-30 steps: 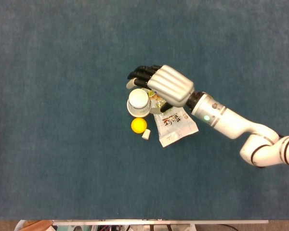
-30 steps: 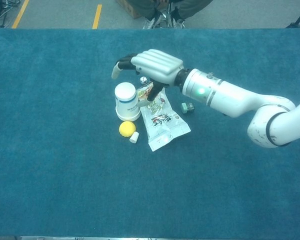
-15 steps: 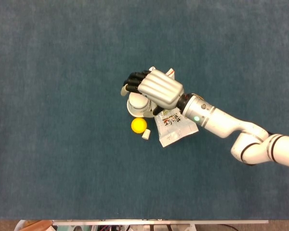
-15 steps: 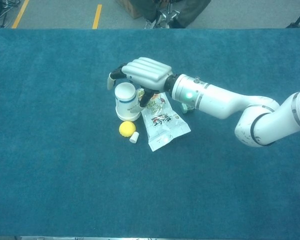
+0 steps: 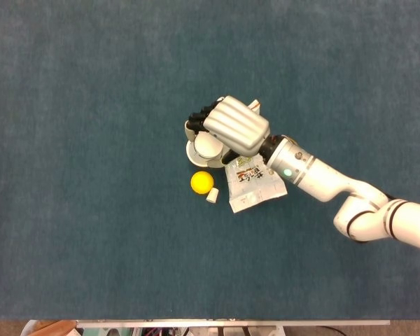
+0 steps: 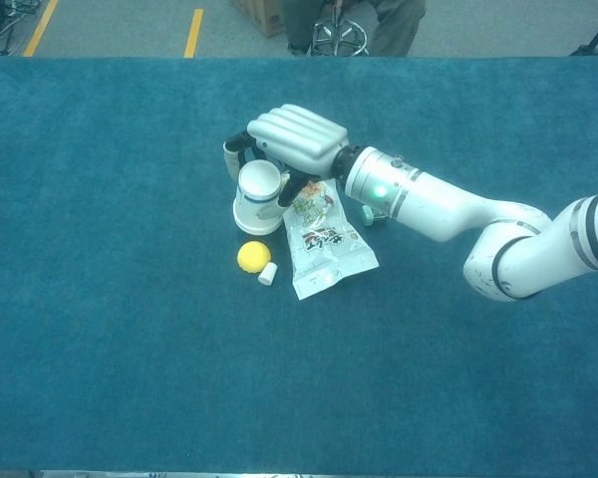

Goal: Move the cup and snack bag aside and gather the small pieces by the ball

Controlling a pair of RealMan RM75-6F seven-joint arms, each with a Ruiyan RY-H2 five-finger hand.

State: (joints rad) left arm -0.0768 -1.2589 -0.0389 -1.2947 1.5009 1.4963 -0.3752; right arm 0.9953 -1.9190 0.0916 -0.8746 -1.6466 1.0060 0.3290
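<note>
An upturned white cup (image 5: 203, 149) (image 6: 257, 197) stands just beyond the yellow ball (image 5: 201, 182) (image 6: 253, 256). My right hand (image 5: 234, 126) (image 6: 294, 139) reaches over the cup from the right and grips it, dark fingers around its far-left side and thumb on its right side. The cup leans slightly. The snack bag (image 5: 255, 183) (image 6: 324, 244) lies flat to the right of the cup, its top end under my wrist. A small white piece (image 5: 212, 197) (image 6: 267, 274) lies beside the ball. A small green piece (image 6: 367, 214) shows under my forearm. My left hand is in neither view.
Blue cloth (image 6: 100, 329) covers the whole table. The snack bag's top corner pokes out past the back of my hand. Beyond the far table edge is the floor with a stool base (image 6: 337, 35).
My right hand has come down and closed around the cup. The cup has shifted a little to the right and now leans. The ball, bag and white piece have stayed put.
</note>
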